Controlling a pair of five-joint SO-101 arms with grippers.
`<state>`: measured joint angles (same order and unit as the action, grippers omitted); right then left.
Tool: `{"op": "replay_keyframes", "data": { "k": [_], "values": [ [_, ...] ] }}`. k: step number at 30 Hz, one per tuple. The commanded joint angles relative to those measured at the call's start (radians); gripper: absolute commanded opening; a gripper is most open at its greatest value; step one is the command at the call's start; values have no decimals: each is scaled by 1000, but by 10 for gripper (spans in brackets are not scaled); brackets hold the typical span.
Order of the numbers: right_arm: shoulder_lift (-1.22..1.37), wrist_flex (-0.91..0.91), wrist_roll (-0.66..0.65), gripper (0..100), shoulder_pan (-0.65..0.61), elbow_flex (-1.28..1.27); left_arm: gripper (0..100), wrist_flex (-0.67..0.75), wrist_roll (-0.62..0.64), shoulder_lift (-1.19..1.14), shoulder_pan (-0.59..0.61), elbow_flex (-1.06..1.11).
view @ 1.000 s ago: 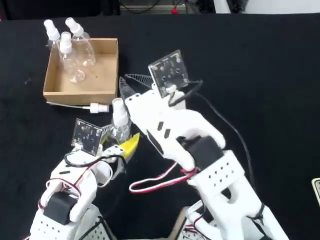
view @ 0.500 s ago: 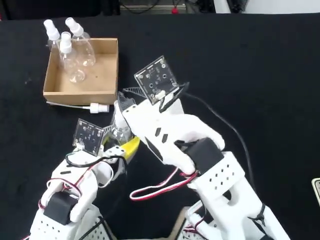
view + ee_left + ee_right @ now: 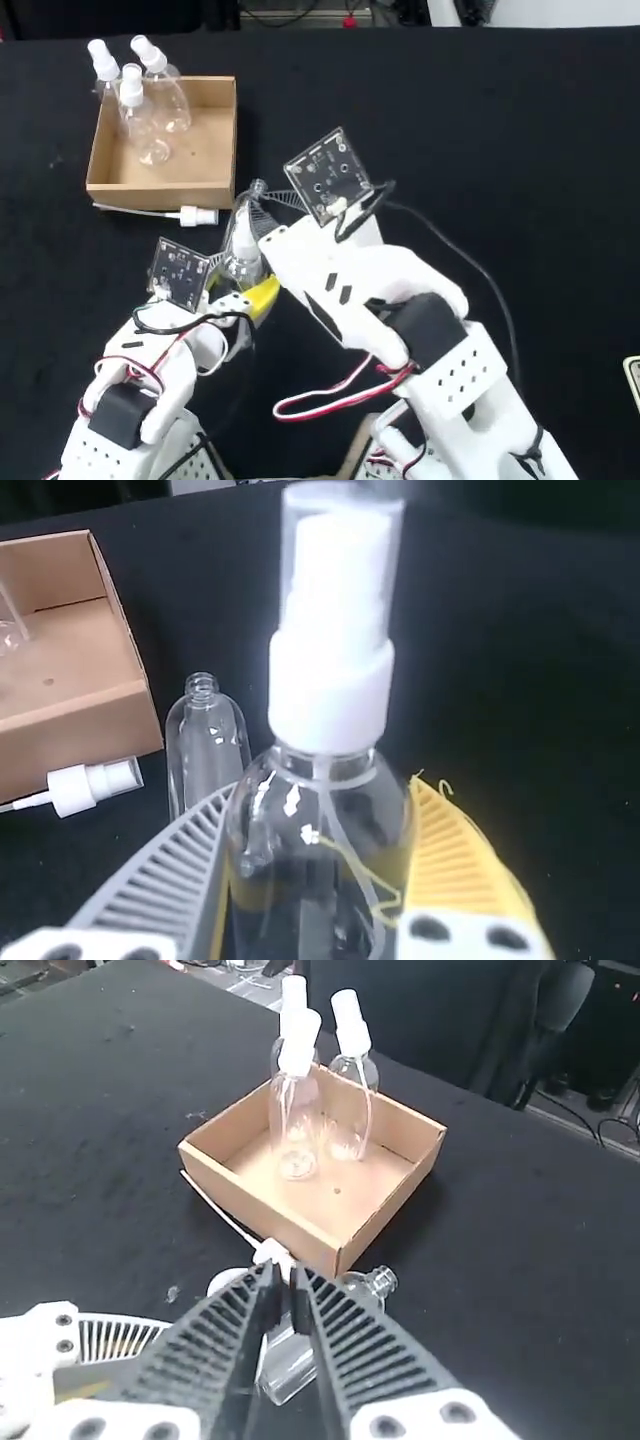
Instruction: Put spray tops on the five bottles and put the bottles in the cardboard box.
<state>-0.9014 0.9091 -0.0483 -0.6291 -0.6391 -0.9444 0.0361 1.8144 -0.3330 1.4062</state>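
Bottle was held upright in the left tool, axis vertical, spray top on. Right tool, jaws drawn nearly together, was set directly above the top.

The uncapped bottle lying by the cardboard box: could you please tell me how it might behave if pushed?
Lying on its side with a round body, the uncapped bottle would probably roll when nudged. It looks empty and thin-walled, so it is likely light and easily shoved along. Its smooth clear plastic may slip in a loose grasp.
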Motion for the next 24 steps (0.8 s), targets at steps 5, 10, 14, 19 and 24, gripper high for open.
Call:
{"op": "replay_keyframes", "data": {
  "k": [5, 10, 14, 19, 24],
  "values": [
    [-35, -37, -12, 11, -8, 58, 159, 17, -5, 9, 8, -47],
    [-35, -37, -12, 11, -8, 133, 159, 17, -6, 9, 8, -47],
    [-35, -35, -12, 11, -2, 176, 159, 17, -8, 9, 8, -47],
    [-28, -35, -6, 11, 153, 140, 161, 26, -9, 9, 97, -84],
    [-35, -37, -5, 11, 227, -38, 161, 28, -14, 3, 228, -154]
  ]
}}
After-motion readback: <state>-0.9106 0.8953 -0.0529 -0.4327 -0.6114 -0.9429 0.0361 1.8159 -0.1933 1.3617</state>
